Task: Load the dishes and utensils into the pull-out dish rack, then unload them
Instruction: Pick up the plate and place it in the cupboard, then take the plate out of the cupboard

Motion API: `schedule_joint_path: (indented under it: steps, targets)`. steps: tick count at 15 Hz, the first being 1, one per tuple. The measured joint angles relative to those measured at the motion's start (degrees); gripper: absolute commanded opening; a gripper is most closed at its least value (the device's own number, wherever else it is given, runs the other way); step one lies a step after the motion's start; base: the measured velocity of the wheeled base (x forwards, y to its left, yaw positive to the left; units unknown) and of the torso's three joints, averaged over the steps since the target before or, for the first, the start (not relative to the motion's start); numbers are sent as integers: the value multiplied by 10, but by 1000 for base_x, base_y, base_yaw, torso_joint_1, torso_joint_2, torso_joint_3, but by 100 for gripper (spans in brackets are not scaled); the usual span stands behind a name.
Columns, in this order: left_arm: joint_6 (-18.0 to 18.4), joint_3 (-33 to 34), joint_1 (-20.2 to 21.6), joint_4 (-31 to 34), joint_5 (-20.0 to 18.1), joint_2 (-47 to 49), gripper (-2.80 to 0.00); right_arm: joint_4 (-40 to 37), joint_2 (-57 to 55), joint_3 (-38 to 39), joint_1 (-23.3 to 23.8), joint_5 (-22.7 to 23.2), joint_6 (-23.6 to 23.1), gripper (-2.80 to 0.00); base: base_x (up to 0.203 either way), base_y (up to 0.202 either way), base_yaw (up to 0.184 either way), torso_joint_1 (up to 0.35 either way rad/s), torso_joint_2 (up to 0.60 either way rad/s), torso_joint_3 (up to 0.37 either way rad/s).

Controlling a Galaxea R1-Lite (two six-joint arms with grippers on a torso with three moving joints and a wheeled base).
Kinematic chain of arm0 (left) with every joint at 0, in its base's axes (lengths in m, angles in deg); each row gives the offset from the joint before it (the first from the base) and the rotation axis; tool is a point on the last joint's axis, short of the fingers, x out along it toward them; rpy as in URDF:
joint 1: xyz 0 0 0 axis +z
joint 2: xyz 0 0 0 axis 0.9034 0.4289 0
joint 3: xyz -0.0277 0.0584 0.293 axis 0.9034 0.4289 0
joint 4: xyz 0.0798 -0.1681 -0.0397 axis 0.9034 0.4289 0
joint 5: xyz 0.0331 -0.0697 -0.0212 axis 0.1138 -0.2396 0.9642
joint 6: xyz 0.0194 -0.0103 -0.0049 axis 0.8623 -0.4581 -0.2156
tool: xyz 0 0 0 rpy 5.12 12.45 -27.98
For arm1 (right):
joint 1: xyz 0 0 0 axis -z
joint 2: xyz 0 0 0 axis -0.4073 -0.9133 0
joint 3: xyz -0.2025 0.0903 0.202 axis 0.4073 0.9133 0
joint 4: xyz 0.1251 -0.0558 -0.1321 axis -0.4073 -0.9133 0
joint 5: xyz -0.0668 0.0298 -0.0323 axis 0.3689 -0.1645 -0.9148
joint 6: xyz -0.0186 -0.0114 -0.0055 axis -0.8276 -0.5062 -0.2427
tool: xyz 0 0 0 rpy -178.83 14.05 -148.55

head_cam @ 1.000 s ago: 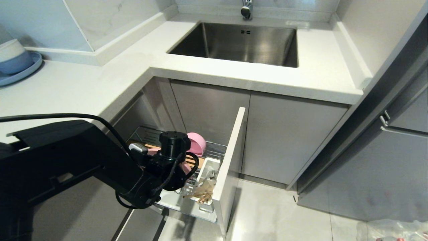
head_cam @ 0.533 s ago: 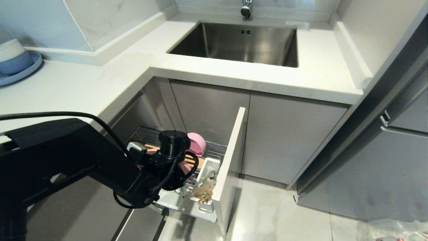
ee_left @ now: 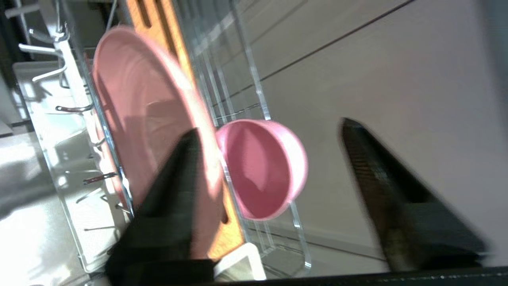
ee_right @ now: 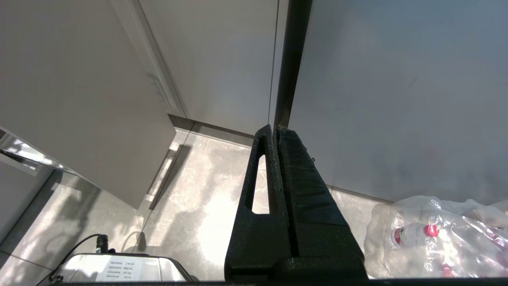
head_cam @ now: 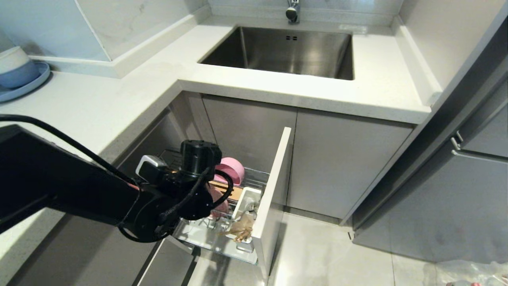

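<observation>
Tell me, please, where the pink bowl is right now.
In the head view, the pink bowl stands on edge in the pull-out dish rack, just behind the pink plate.

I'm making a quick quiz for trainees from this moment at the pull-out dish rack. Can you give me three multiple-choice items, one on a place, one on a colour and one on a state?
1. Where is the pink bowl?
A. in the sink
B. in the dish rack
C. on the counter

2. What colour is the plate standing in the rack?
A. pink
B. green
C. black

3. How do the jaws of the left gripper stand?
A. shut on the bowl
B. shut on nothing
C. open, holding nothing

Answers:
1 B: the head view shows the bowl down in the wire rack, while the sink holds nothing.
2 A: the left wrist view shows the plate pink, on edge against the wooden strip.
3 C: the two fingers stand wide apart there, with nothing clamped between them.
</observation>
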Motion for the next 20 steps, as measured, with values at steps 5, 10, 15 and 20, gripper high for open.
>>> schedule_joint_path:
  steps: [5, 10, 15, 20]
  targets:
    - [16, -16, -21, 107, -1, -79, -280, 0, 0, 0, 0, 0, 0, -280, 0, 0, 0, 0, 0, 0]
    - [132, -62, -37, 146, -2, -210, -280, 0, 0, 0, 0, 0, 0, -280, 0, 0, 0, 0, 0, 0]
    - [340, -111, -32, 148, -71, -360, -280, 0, 0, 0, 0, 0, 0, -280, 0, 0, 0, 0, 0, 0]
    - [505, -87, 149, 186, -294, -536, -280, 0, 0, 0, 0, 0, 0, -280, 0, 0, 0, 0, 0, 0]
